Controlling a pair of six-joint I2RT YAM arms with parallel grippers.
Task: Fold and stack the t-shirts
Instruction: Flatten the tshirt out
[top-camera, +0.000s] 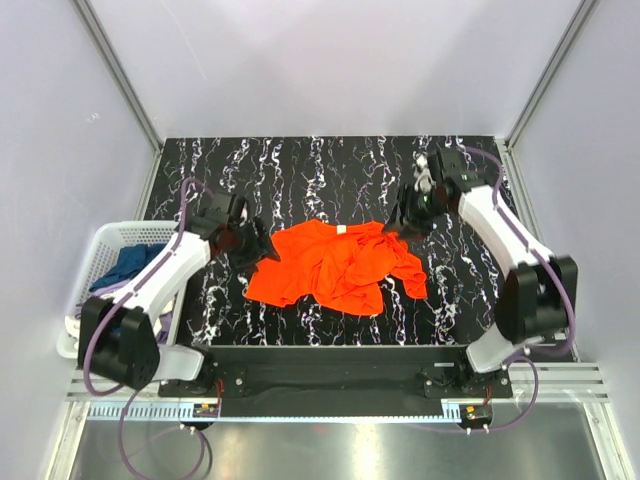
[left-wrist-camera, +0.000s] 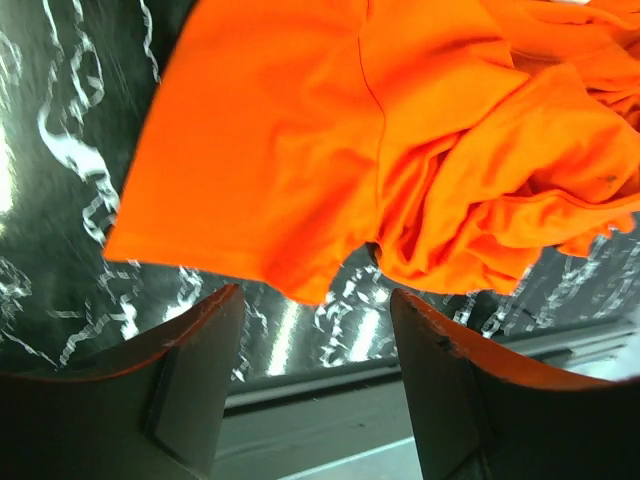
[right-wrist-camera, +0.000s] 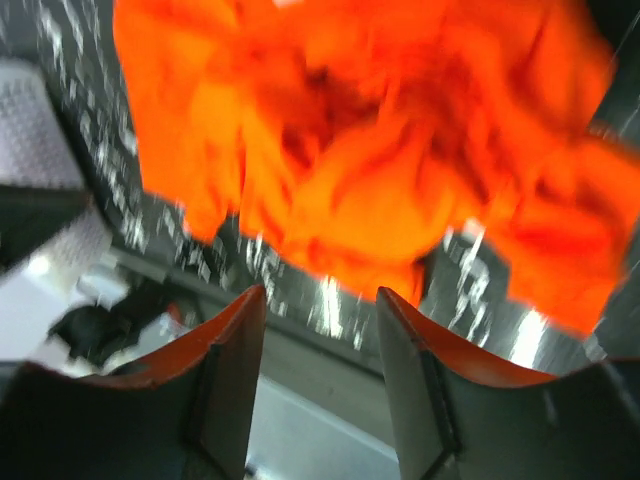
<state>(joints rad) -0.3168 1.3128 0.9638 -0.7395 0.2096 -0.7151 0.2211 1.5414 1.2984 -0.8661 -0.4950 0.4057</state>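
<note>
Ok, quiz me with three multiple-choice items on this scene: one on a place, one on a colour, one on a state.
1. Where is the orange t-shirt?
A. on the table, near its middle
B. hanging on the back wall
C. on the floor

2. What colour is the cloth in the white basket?
A. yellow
B. green
C. navy blue

3. How does the orange t-shirt lie?
A. folded square
B. crumpled, unfolded
C. rolled into a tube

Key:
1 A, the top view shows it mid-table.
2 C, dark blue fabric shows inside the basket.
3 B, bunched folds show in every view.
</note>
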